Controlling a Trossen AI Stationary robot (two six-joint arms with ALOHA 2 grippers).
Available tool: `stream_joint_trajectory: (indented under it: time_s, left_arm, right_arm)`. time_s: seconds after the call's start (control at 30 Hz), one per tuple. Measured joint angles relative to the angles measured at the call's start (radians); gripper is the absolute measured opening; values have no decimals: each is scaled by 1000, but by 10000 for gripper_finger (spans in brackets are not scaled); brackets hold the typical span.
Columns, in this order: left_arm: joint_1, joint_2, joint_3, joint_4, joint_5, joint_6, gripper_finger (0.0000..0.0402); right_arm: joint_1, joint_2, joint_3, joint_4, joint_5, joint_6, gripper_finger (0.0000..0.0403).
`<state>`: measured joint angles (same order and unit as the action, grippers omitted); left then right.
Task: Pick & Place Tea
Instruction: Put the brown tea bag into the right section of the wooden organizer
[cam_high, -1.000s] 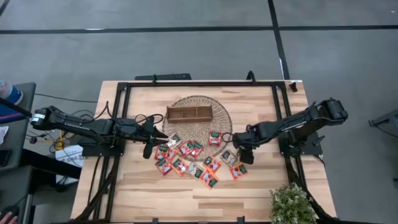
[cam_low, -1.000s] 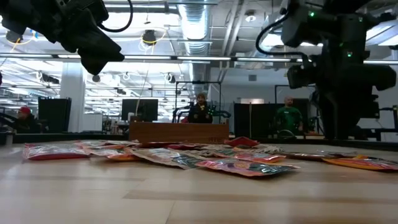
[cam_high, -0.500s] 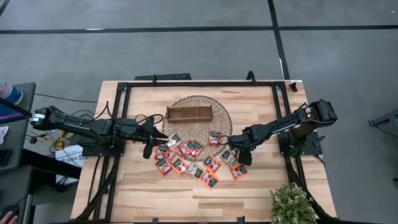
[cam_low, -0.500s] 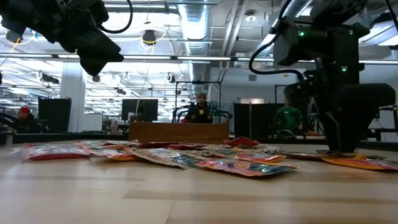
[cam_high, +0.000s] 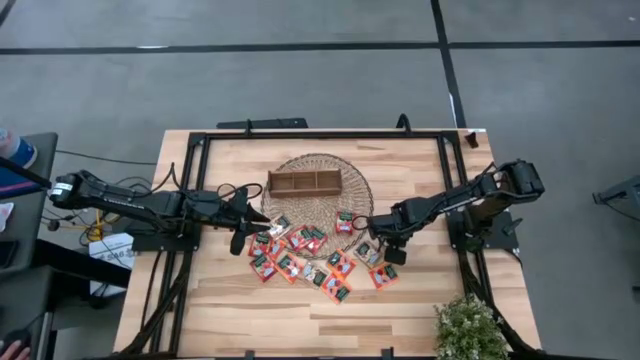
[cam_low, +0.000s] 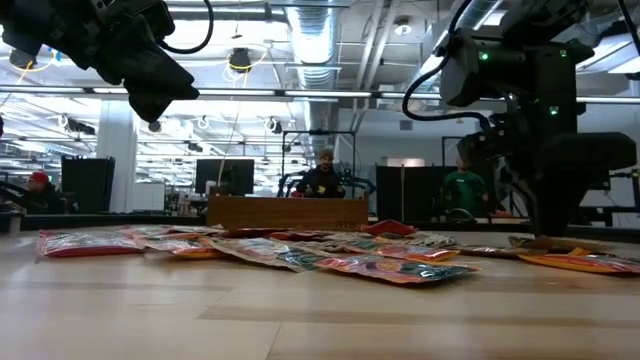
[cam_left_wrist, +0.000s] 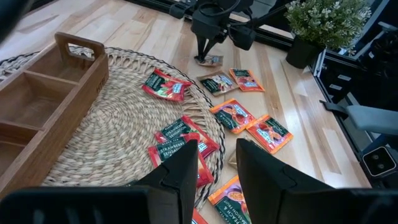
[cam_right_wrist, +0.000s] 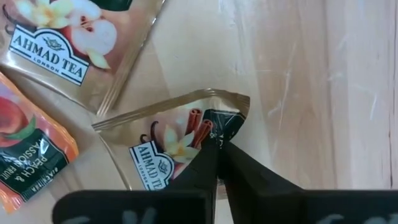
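Observation:
Several small tea sachets (cam_high: 300, 252), mostly red-orange, lie flat and scattered on the wooden table and on the near edge of the round woven mat (cam_high: 352, 190). The brown wooden tray (cam_high: 303, 182) stands on the mat. My right gripper (cam_high: 374, 240) points down, shut on a pale gold sachet (cam_right_wrist: 168, 143) at the right end of the scatter; the left wrist view shows it too, right gripper (cam_left_wrist: 204, 55). My left gripper (cam_left_wrist: 217, 163) hovers open above the scatter's left end, holding nothing. My right gripper comes from above, its fingers (cam_right_wrist: 239, 165) pointing down. The tips meet on the pale gold sachet's top face at its dark label (cam_right_wrist: 225, 127), near one edge. The foil buckles up around them. The sachet lies on the table.
A second pale sachet (cam_right_wrist: 68, 43) and an orange one (cam_right_wrist: 25, 155) lie close beside the held one. A potted plant (cam_high: 470, 330) stands at the near right corner. A black frame (cam_high: 320, 135) runs along the table's edges. People show far behind the table in the low view.
My right gripper has sunk onto the table at the right end of the scatter, shifting slightly toward the table's left, and has shut on the pale gold sachet. The sachets have stayed where they lay.

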<state>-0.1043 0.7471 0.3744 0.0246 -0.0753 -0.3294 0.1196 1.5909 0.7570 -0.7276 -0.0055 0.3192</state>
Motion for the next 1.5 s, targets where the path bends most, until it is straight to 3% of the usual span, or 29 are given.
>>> stream_joint_trajectory:
  time_s: [0.37,0.73,0.97,1.13,1.33,1.5]
  left_arm:
    - [0,0,0,0,0,0,101]
    - [0,0,0,0,0,1,101]
    - [0,0,0,0,-8,2,101]
    - [0,0,0,0,-15,3,101]
    - [0,0,0,-8,-34,6,101]
    - [0,0,0,-17,-34,14,101]
  right_arm:
    - [-3,3,123,-208,65,-40,1]
    - [-95,2,389,-307,375,-225,1]
    - [-217,57,539,-109,490,-454,0]
    - [-262,148,591,56,636,-607,0]
    - [-258,263,642,238,663,-734,0]
    - [-237,353,698,259,672,-777,0]
